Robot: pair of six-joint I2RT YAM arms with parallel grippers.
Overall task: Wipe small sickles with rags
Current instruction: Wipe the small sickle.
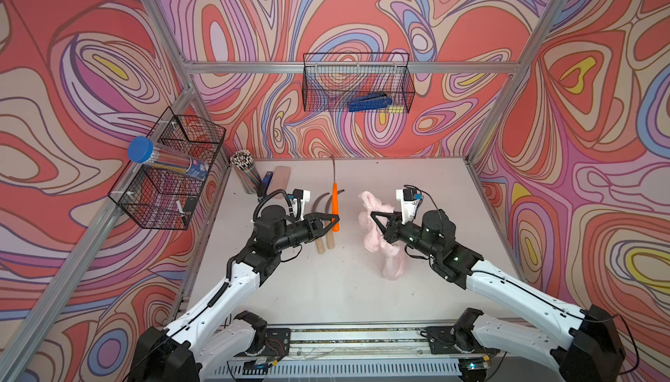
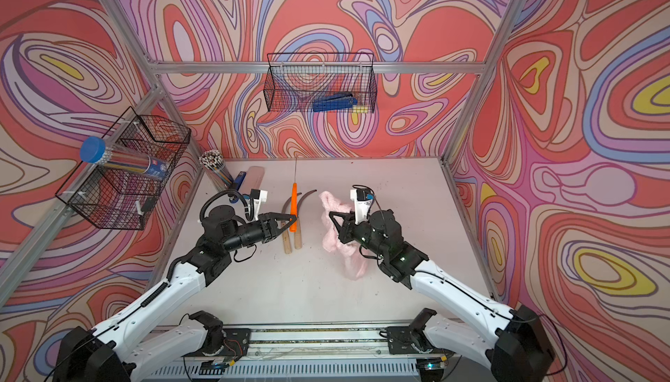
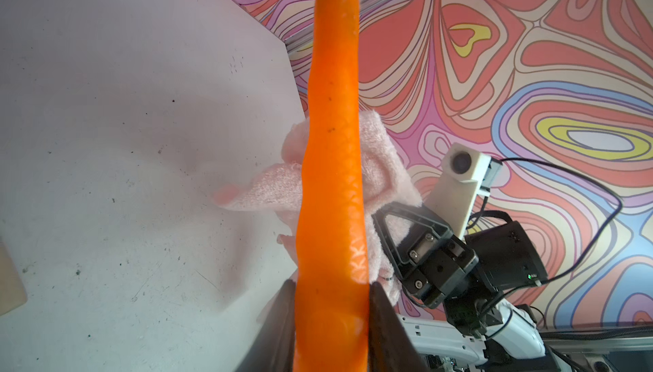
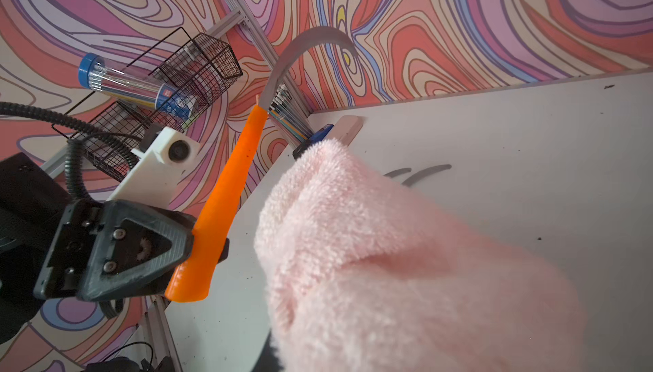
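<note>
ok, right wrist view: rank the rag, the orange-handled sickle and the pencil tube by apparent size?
1. pink rag: largest, though it hangs right at the camera, so nearness inflates it.
2. orange-handled sickle: handle plus curved blade.
3. pencil tube: smallest, and farthest, in the wire basket.

— How did it look on your feed?
— I saw white shells on the left arm (image 1: 239, 282) and right arm (image 1: 515, 295), with black joints. A ribbed black hose (image 4: 73, 172) ran along the left one.
— And the ends?
— The left pincer (image 4: 208, 243) and right pincer (image 3: 381, 218) had black triangular frame fingers (image 4: 92, 232) with silver screws (image 4: 120, 234), beside a white camera block (image 3: 459, 179).
</note>
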